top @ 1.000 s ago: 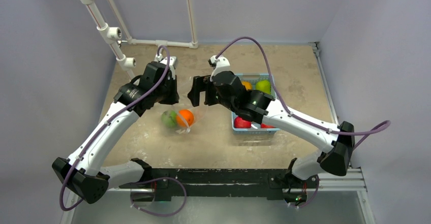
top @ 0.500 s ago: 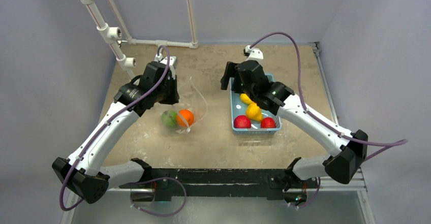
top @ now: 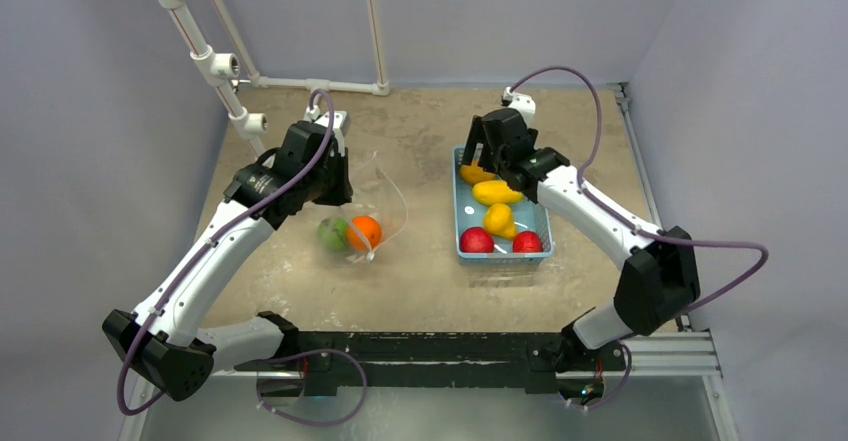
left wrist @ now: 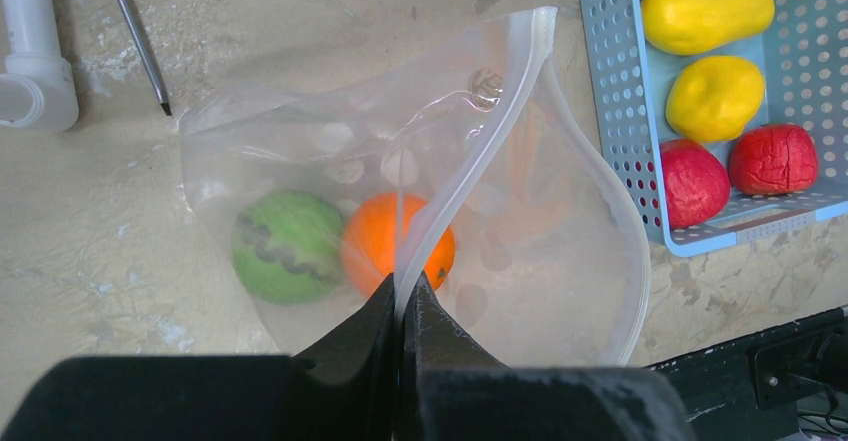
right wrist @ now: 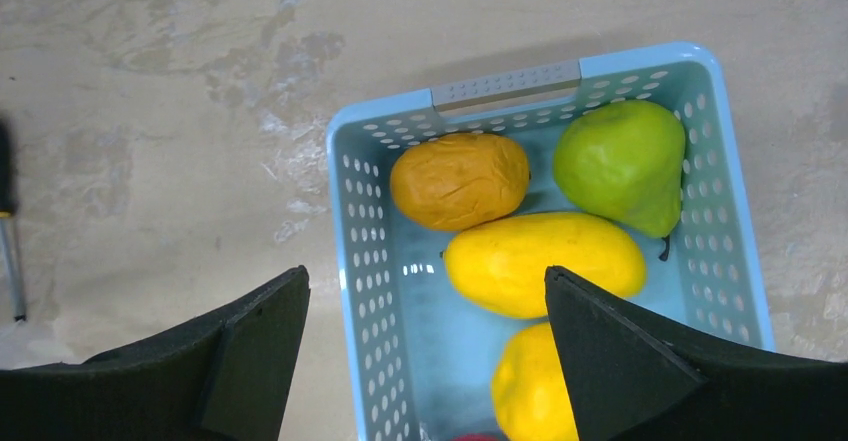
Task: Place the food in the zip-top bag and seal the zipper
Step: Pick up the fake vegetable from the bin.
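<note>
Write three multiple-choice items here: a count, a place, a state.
1. Red fruits in the basket: A one; B two; C four.
2. The striped green fruit lies: A in the basket; B under the basket; C in the zip-top bag.
3. The right fingers are: A open; B shut on a fruit; C shut on the bag.
Key: B, two at its near end; C, seen through clear plastic beside the orange fruit; A, spread wide over the basket, empty.
</note>
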{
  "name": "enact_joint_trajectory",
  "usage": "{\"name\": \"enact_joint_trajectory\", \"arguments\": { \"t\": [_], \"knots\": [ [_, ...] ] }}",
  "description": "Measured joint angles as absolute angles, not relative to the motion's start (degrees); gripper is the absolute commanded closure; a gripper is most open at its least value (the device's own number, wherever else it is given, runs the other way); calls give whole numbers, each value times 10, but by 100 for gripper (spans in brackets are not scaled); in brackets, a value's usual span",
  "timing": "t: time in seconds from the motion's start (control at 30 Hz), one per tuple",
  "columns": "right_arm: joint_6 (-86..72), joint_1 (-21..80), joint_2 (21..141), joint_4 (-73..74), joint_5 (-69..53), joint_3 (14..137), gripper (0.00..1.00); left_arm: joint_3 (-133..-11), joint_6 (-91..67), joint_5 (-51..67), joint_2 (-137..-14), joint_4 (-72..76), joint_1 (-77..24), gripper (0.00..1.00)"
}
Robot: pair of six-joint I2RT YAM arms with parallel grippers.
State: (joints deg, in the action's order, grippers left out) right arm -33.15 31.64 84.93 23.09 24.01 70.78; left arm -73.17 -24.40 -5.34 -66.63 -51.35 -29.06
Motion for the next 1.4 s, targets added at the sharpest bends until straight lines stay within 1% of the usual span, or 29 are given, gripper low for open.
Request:
{"name": "enact_joint_trajectory", "arguments": {
  "t": [0.2, 0.53, 0.93, 1.33, 1.4],
  "knots": [
    [-317, 299, 907, 197, 225, 708, 10, -732, -244, -53, -666, -514, -291, 100],
    [-296, 273, 984, 160, 214, 708, 1, -732, -243, -55, -666, -514, -291, 100],
    [-274, 263, 1062, 133, 197, 731, 1, -732, -243, -65, -666, -515, -291, 100],
    [-269, 262, 1107, 111, 185, 752, 1, -732, -242, -75, -667, -515, -291, 100],
    [-269, 260, 1111, 109, 185, 754, 3, -732, -242, -76, -667, -515, -291, 100]
  ]
}}
